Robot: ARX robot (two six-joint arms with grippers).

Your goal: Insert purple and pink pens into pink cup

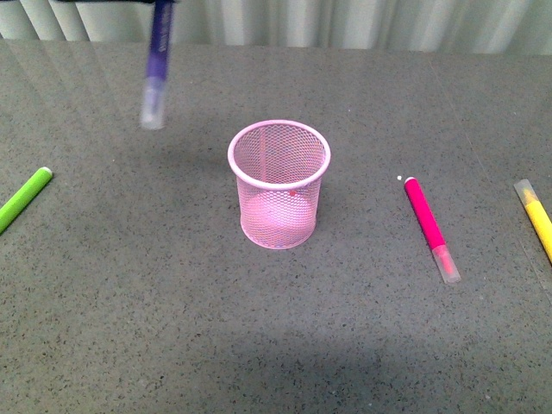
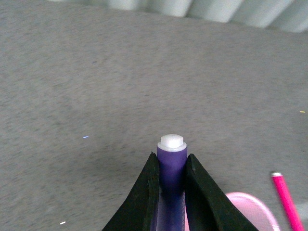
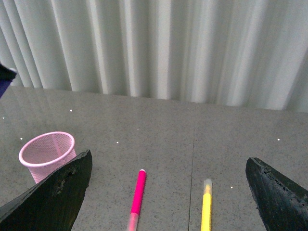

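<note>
Left claw (image 2: 172, 159) shut tight on slim dark purple marker with clear cap (image 1: 157, 60), black fingers (image 2: 144, 192) pressed to either side of the barrel just under its white end plug. Seen clearly only from the left wrist. From the front, claw itself cut off above the frame, only the marker showing: hanging near upright, slightly tilted, clear cap downward, off the grey speckled counter (image 1: 129, 328), left of and behind the light pink wire-mesh cup (image 1: 276, 216), not over its mouth. Cup upright mid-counter; nothing sticking out above its rim.

Hot-pink marker with clear cap (image 1: 429, 220) flat on the counter, right of the cup and well apart from it, cap end toward the camera. Further right, yellow marker (image 1: 539, 220), partly cut by the frame edge. Far left, lime-green marker (image 1: 24, 197), also cut by the edge.

Right claw (image 3: 168, 159) not visible from the front; shown by its own wrist camera alone. Spread wide, holding nothing, raised off the counter and facing the pale pleated curtain (image 3: 168, 48), with hot-pink and yellow markers lying on the counter between its fingers as seen.
</note>
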